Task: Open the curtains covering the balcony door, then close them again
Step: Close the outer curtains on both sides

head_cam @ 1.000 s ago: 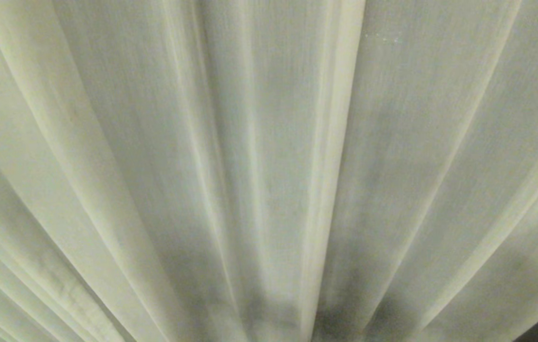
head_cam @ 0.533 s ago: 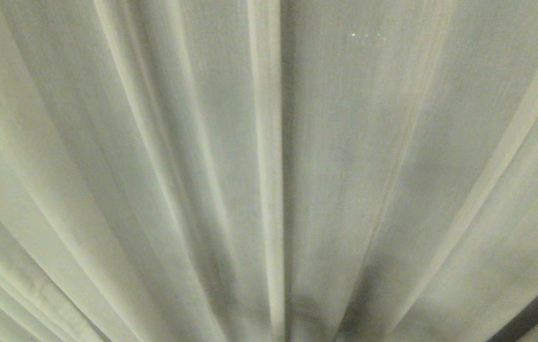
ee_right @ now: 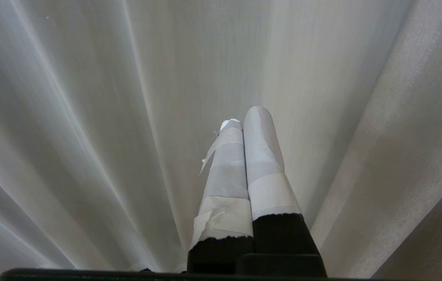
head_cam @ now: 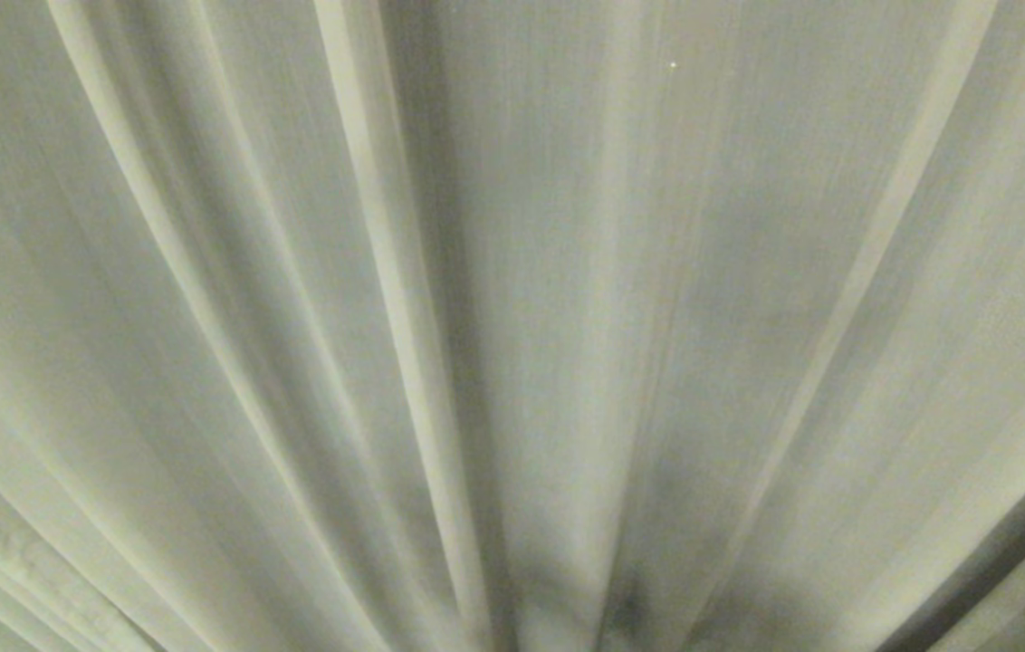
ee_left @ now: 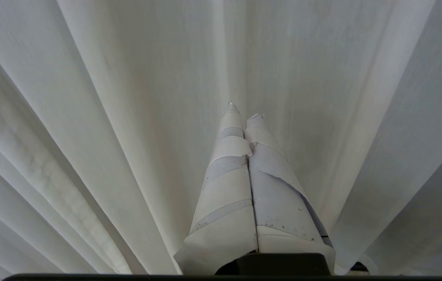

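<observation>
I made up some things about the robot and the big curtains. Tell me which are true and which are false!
1. The curtains fill the whole head view. True.
2. The left gripper is wide open. False: its taped fingers are pressed together.
3. The right gripper is shut and holds nothing. True.
4. The curtains are bright red. False: they are cream off-white.
5. The right gripper's fingers are wrapped in pale tape. True.

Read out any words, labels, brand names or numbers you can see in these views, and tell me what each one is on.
None: no text, label, brand or number shows in any view.
The curtains are plain pleated fabric.
The tape-wrapped left claw and right claw bear no markings.
</observation>
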Motion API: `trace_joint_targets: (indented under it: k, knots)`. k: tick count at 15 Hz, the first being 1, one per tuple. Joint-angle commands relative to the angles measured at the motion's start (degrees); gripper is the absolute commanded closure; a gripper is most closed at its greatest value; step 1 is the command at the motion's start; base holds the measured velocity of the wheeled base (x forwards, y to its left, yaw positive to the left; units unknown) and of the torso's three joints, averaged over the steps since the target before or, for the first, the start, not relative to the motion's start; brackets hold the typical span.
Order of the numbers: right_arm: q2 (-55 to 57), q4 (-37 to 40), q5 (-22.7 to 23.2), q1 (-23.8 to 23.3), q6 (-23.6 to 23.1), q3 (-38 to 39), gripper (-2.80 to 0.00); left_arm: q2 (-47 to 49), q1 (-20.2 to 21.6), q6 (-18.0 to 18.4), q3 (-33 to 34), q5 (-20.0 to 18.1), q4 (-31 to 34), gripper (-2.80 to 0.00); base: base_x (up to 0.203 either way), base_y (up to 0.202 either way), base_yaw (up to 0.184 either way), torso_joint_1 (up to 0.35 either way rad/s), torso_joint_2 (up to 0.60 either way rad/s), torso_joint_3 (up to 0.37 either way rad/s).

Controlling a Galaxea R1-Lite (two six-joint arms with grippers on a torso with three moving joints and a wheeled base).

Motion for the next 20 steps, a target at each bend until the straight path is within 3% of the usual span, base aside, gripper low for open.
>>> trace_joint_targets:
  k: [1, 20]
  knots:
    - [0.0, -0.1, 0.0, 0.0, 0.0, 0.0, 0.0, 0.0, 0.0, 0.0, 0.0, 0.0, 0.0, 0.0, 0.0, 0.0, 0.0, 0.0, 0.0, 0.0]
    - [0.0, -1.0, 0.2, 0.0, -1.2, 0.0, 0.0, 0.0, 0.0, 0.0, 0.0, 0.1, 0.0, 0.0, 0.0, 0.0, 0.0, 0.0, 0.0, 0.0]
